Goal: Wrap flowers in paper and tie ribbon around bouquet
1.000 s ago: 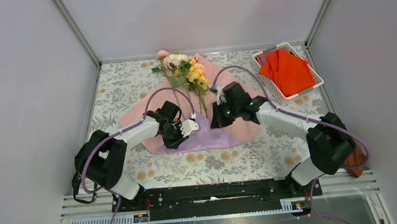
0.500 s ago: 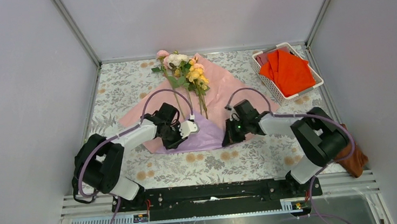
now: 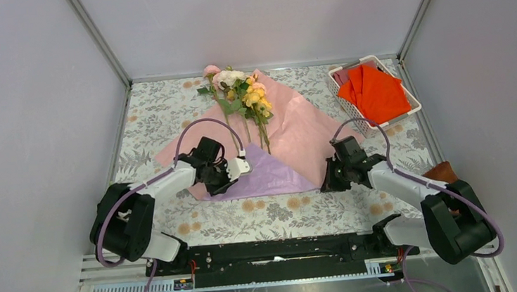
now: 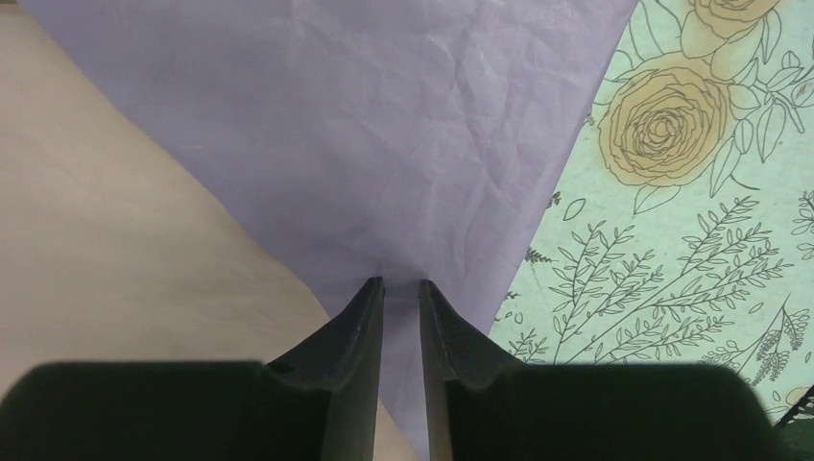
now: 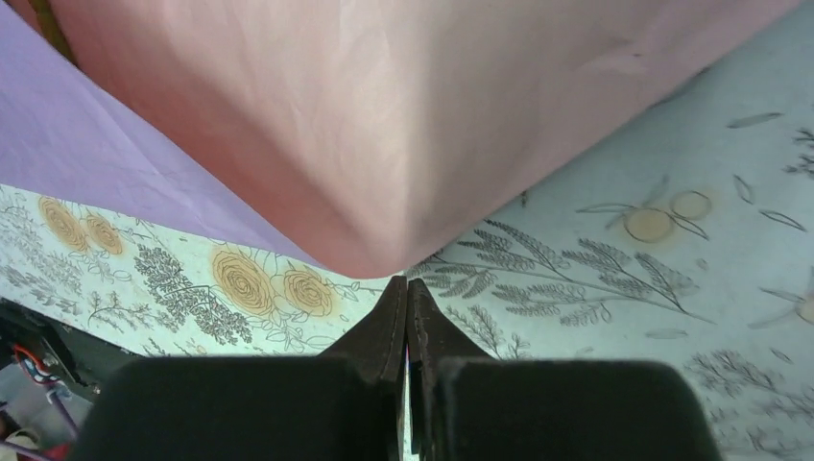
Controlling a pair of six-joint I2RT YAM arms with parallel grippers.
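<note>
Pale grey walls (image 3: 29, 138) enclose a floral-patterned table (image 3: 161, 112)

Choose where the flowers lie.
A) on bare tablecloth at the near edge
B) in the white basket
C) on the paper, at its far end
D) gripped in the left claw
C: the flowers lie on the paper, with the blooms at its far corner and the stems running back over the sheet toward the near side.

The flowers (image 3: 240, 94) lie on the paper (image 3: 297, 135) at its 12 o'clock end; the basket (image 3: 348, 107), holding a folded cloth (image 3: 377, 93), sits at 2 o'clock.
</note>
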